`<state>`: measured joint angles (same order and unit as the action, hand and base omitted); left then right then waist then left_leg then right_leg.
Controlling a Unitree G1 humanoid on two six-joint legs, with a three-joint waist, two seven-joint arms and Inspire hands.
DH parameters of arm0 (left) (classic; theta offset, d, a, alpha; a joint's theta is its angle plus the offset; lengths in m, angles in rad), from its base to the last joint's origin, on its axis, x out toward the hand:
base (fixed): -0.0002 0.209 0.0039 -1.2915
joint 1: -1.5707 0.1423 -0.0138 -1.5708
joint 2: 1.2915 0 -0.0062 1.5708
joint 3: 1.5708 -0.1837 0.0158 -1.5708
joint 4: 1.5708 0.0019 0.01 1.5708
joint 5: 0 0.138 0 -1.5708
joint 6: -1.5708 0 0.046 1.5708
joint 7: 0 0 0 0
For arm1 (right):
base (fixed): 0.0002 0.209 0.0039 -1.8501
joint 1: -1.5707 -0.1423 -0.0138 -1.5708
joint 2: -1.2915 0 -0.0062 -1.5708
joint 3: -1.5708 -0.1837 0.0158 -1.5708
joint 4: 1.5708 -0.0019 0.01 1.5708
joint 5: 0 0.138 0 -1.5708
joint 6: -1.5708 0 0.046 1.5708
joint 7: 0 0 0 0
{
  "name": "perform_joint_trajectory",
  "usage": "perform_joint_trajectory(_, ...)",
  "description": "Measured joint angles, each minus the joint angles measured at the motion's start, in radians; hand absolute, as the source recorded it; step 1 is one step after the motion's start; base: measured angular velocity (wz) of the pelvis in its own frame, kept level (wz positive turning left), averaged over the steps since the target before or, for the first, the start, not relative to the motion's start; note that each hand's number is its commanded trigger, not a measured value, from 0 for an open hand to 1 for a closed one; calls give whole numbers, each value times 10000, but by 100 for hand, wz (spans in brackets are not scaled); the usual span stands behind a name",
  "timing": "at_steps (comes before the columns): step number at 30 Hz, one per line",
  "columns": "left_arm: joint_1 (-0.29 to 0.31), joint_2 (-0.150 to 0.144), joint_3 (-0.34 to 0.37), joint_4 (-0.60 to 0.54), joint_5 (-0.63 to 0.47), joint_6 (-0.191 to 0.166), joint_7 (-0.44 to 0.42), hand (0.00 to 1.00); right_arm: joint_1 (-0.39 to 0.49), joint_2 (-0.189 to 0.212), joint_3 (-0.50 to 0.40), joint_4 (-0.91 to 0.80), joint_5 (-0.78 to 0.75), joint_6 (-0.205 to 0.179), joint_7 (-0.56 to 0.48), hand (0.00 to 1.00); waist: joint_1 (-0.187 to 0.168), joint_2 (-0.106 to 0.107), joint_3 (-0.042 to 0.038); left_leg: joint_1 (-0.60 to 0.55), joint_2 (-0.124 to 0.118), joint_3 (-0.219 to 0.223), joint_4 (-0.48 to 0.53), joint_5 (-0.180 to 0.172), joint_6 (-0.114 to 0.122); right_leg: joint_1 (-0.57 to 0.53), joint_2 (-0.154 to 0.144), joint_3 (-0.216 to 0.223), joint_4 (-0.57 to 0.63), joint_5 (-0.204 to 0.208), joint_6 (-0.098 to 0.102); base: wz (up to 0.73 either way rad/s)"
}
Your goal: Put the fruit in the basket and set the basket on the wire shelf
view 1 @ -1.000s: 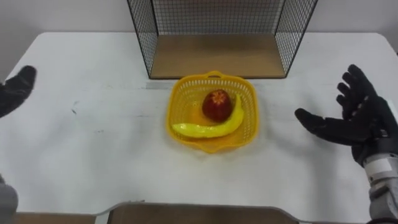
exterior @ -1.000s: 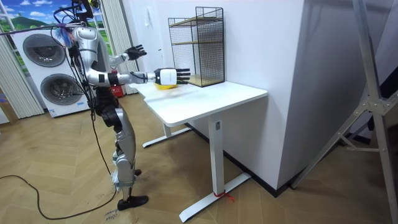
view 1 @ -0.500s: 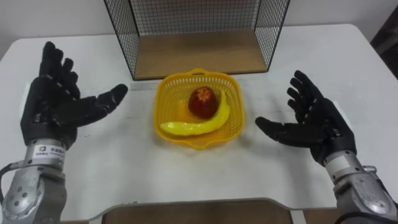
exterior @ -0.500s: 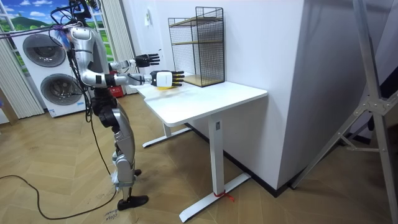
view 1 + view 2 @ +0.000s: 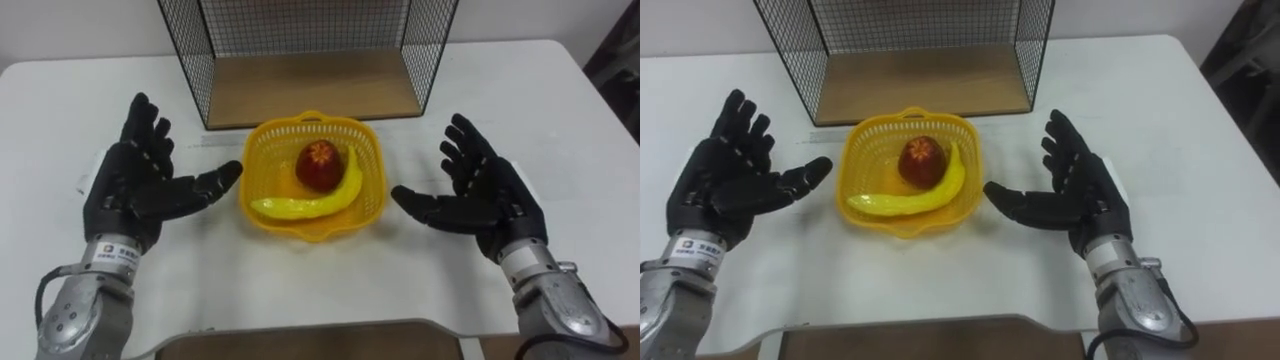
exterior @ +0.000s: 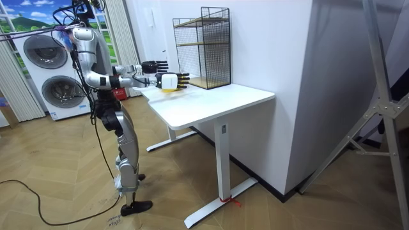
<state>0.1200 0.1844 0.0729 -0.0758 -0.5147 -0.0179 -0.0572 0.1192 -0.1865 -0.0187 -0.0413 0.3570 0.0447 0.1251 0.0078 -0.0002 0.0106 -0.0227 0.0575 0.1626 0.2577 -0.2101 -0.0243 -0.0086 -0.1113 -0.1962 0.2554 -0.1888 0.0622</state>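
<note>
Yellow lattice basket (image 5: 262,165), red apple (image 5: 320,166), yellow banana (image 5: 305,206) (shelf (image 5: 185,45): blk wire grid).

A white bench (image 6: 214,101) stands on slim white legs over a wooden floor (image 6: 64,172) laid in a herringbone pattern. Plain white walls (image 6: 268,38) rise behind it. On the room view's right, a broad white block (image 6: 332,89) juts out, with a grey metal stand (image 6: 381,102) in front of it. On the room view's left, two white washing machines (image 6: 57,96) sit stacked between pale vertical blinds (image 6: 120,29) — above them shows a scene of green hills (image 6: 25,18) and blue sky. The light is even.
</note>
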Motion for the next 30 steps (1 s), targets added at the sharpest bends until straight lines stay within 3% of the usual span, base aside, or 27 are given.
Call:
perform_joint_trajectory(2,-112,-161,-18,200,15,51,-18,0,-32,10,79,-1,2,0,7,0,22,0,1,-2,5,2,3,0,0,1,1,-12,0,3,-5,0)
perform_joint_trajectory(12,-115,-204,-358,263,52,161,-181,0,-272,241,263,5,108,0,93,0,2,48,13,-18,21,-8,-14,-1,-1,-13,13,-30,-3,11,-17,0)
perform_joint_trajectory(30,-371,-527,-576,1845,61,642,-646,0,-710,628,534,704,151,26,339,0,9,78,19,-37,16,8,-7,0,-1,-90,11,22,44,11,-17,0)
